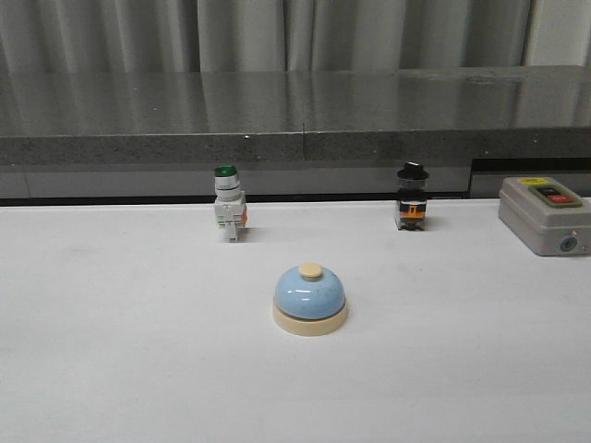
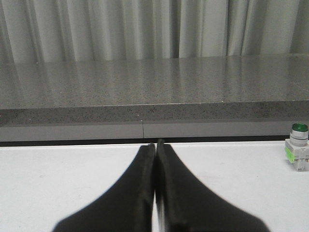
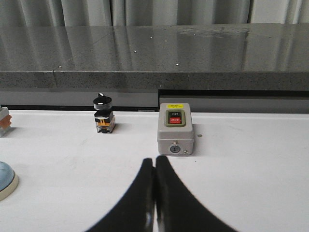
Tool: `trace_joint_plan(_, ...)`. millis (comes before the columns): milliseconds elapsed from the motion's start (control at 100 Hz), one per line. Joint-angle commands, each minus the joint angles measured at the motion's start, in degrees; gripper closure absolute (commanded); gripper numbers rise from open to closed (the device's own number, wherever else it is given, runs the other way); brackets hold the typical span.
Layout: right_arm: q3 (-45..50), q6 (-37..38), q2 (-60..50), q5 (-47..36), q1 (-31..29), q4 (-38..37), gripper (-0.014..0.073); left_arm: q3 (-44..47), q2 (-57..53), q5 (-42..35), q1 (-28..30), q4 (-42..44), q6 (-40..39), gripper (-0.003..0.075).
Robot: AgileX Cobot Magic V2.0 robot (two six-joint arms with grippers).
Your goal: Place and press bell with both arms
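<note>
The light-blue bell (image 1: 310,297) with its cream base and cream knob stands upright on the white table, near the middle in the front view. Its edge also shows in the right wrist view (image 3: 6,178). My left gripper (image 2: 155,145) is shut and empty, well above the table, with no bell in its view. My right gripper (image 3: 155,159) is shut and empty, to the right of the bell and in front of the grey box. Neither arm shows in the front view.
A green-capped white pushbutton switch (image 1: 228,204) stands behind the bell to the left; it also shows in the left wrist view (image 2: 298,147). A black-capped switch (image 1: 412,197) stands back right. A grey box with red and green buttons (image 1: 546,215) sits far right. A grey stone ledge (image 1: 295,138) bounds the table's back.
</note>
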Motion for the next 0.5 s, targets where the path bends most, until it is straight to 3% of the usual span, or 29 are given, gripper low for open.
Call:
trace_joint_plan(0, -0.9, -0.56, -0.46, -7.9, -0.24, -0.45, 0.0652, 3.07, -1.76, -4.49, 0.12, -0.1, -0.68, 0.0738)
trace_joint_plan(170, -2.67, -0.56, -0.46, -11.79, -0.24, 0.61, 0.0652, 3.07, -1.76, -4.49, 0.12, -0.1, -0.68, 0.0738)
trace_joint_plan(340, -10.44, -0.56, 3.03, -3.66, -0.24, 0.61, 0.0652, 3.07, -1.76, -4.49, 0.12, -0.1, -0.68, 0.0738)
trace_joint_plan(490, -20.62, -0.56, 12.76, 6.97, -0.24, 0.61, 0.0652, 3.07, -1.76, -4.49, 0.12, -0.1, -0.68, 0.0738)
